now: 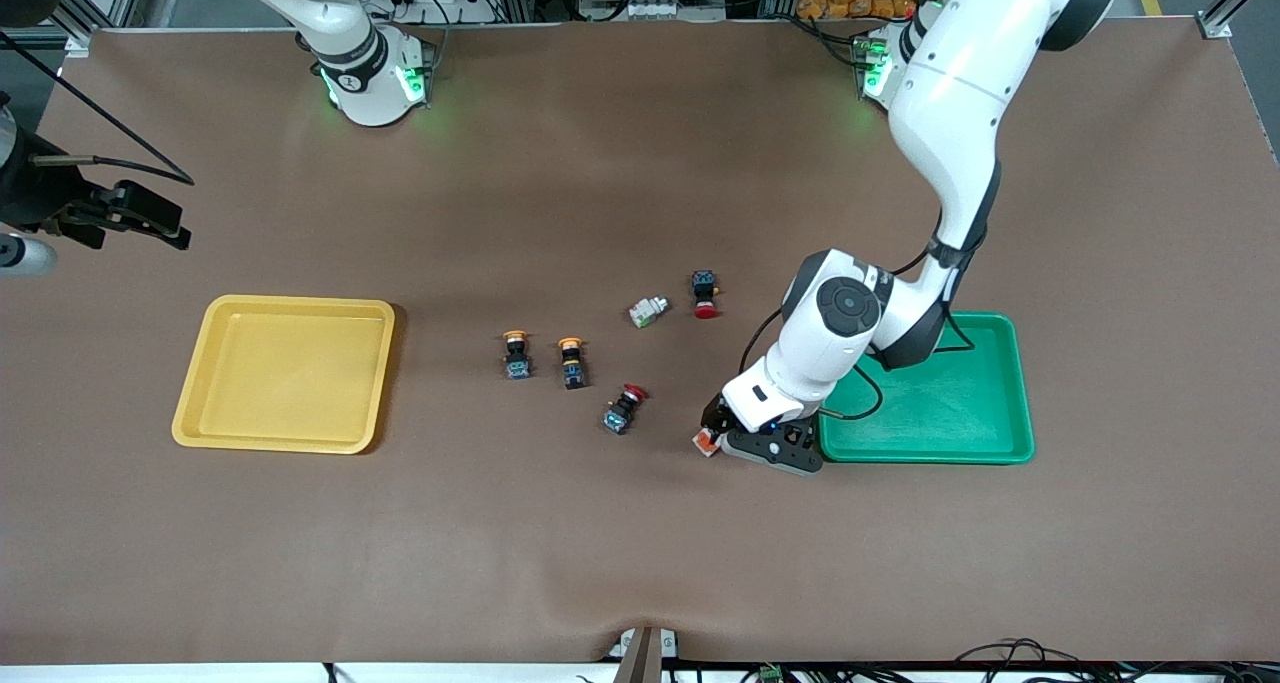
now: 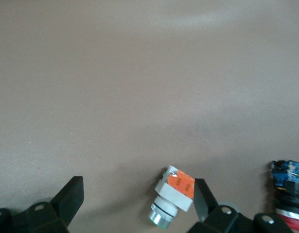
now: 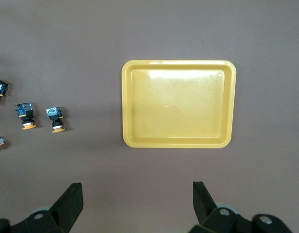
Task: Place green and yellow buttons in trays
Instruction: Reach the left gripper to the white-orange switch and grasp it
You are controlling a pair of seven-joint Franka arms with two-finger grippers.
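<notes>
Buttons are scattered across the middle of your table (image 1: 640,563), between the yellow tray (image 1: 190,403) at the right arm's end and the green tray (image 1: 1010,383) at the left arm's end. You see the two yellow-capped buttons (image 1: 516,354) (image 1: 572,362) side by side, a red-capped button (image 1: 624,408) nearer the camera, another red-capped button (image 1: 705,294) farther back, and a whitish button (image 1: 648,311) just beside that one.

Your left gripper (image 1: 735,441) is low over the table just beside the green tray, jaws spread wide, grasping nothing. From the front you catch only a sliver of orange at its tip. The left wrist view gives you the rest: a silver button with an orange end (image 2: 174,196) lies tilted on the table, below the open fingers. A red-capped button peeks in at that view's edge.

Your right gripper (image 1: 150,221) waits in the air over bare table, farther back than the yellow tray, jaws released. Its wrist view looks down on the whole yellow tray, with nothing in it, and the yellow-capped pair nearby.
</notes>
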